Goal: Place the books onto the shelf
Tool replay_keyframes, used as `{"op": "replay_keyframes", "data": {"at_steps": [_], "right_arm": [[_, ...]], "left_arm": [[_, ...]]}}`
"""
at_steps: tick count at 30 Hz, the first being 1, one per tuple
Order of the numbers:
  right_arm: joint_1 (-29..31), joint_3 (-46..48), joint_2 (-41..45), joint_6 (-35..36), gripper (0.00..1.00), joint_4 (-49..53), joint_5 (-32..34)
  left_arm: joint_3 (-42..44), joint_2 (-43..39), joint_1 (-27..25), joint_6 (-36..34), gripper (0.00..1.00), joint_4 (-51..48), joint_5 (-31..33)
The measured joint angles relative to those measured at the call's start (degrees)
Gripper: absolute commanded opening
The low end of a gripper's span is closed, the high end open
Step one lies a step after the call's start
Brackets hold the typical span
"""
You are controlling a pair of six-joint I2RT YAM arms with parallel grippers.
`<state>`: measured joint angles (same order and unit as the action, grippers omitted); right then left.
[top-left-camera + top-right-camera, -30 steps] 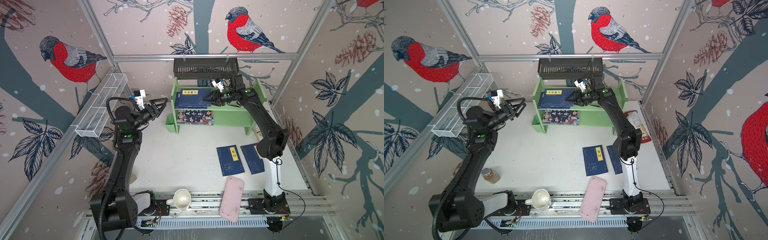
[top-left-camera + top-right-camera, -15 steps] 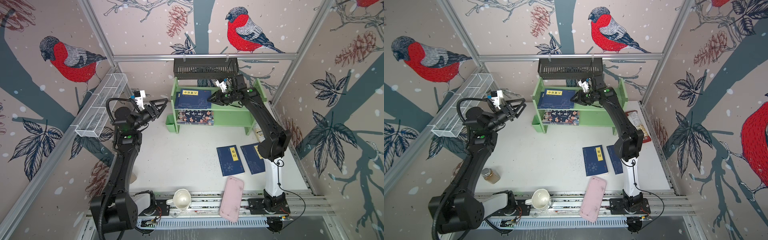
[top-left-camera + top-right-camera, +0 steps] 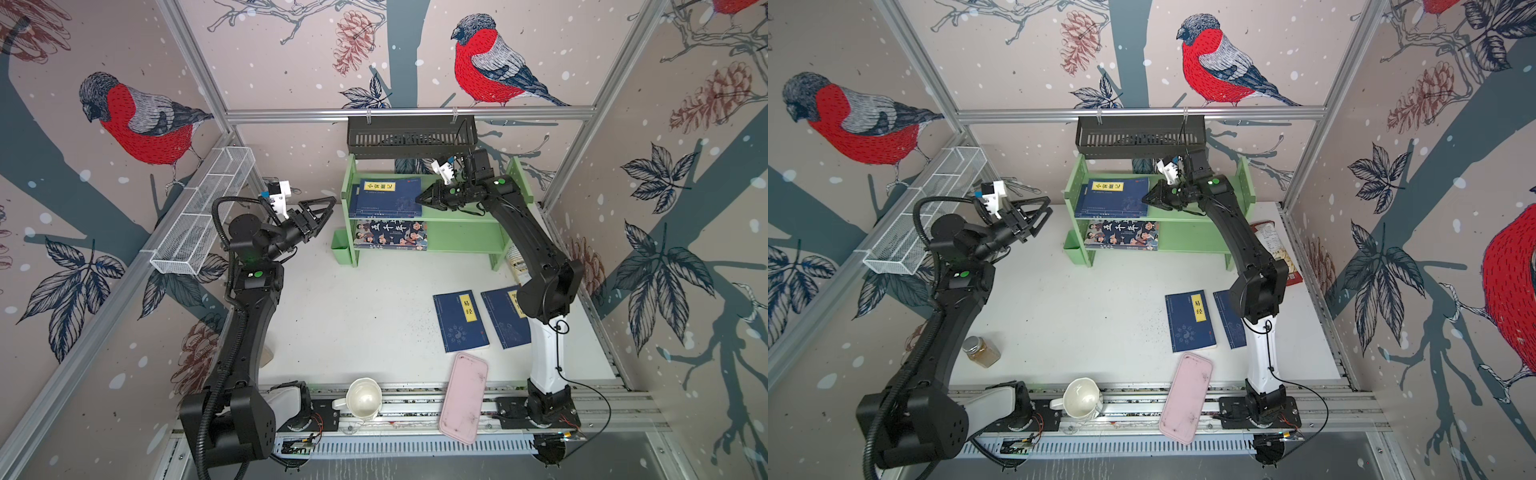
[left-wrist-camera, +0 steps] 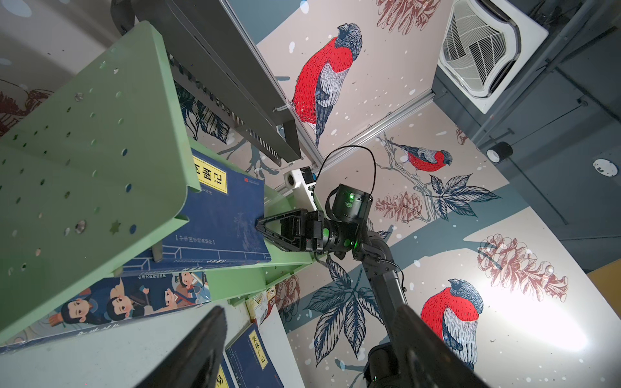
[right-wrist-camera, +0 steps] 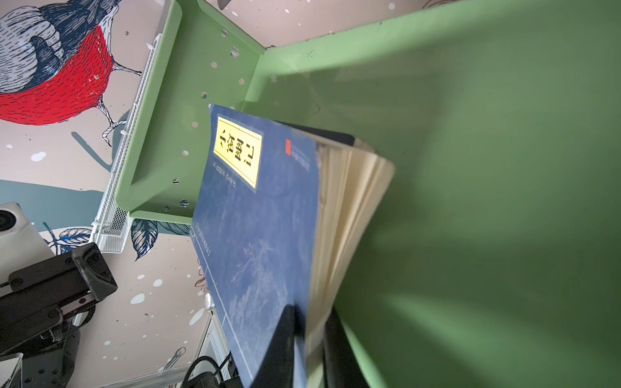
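Right gripper (image 3: 419, 199) is clamped on a thin navy-blue paperback with yellow label (image 3: 388, 198), at the end toward the shelf's middle, with pages between its fingers (image 5: 285, 336). The book lies flat on the upper tier of the light green two-tier metal shelf (image 3: 461, 232), left half. Its long axis runs along the shelf's length, far end by the left side panel. Left gripper (image 3: 324, 214) is spread and empty, off the shelf's left end, so the right arm is nearer. Cartoon-cover book (image 3: 390, 235) sits on the lower tier. Two more navy paperbacks (image 3: 460, 320) lie flat before the shelf's right half. Black slotted basket (image 3: 411, 137) hangs just above the shelf and likely limits lift.

The right hand (image 3: 420, 198) pinches the edge of the navy book (image 3: 386, 201) lying on the upper tier of the shelf (image 3: 461, 240).
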<state>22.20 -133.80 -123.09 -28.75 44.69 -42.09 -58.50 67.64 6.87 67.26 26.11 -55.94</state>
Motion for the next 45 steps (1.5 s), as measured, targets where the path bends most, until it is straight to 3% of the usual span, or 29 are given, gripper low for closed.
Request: {"op": "replay_keyframes", "data": {"at_steps": [35, 45], "right_arm": [[1.31, 0.72, 0.15, -2.54, 0.15, -2.78, -0.02], [1.46, 0.63, 0.26, -2.01, 0.09, -3.15, -0.57]], "left_arm": [[0.5, 0.0, 0.0, 0.46, 0.79, 0.61, 0.22], [0.61, -0.02, 0.0, 0.83, 0.79, 0.61, 0.24]]}}
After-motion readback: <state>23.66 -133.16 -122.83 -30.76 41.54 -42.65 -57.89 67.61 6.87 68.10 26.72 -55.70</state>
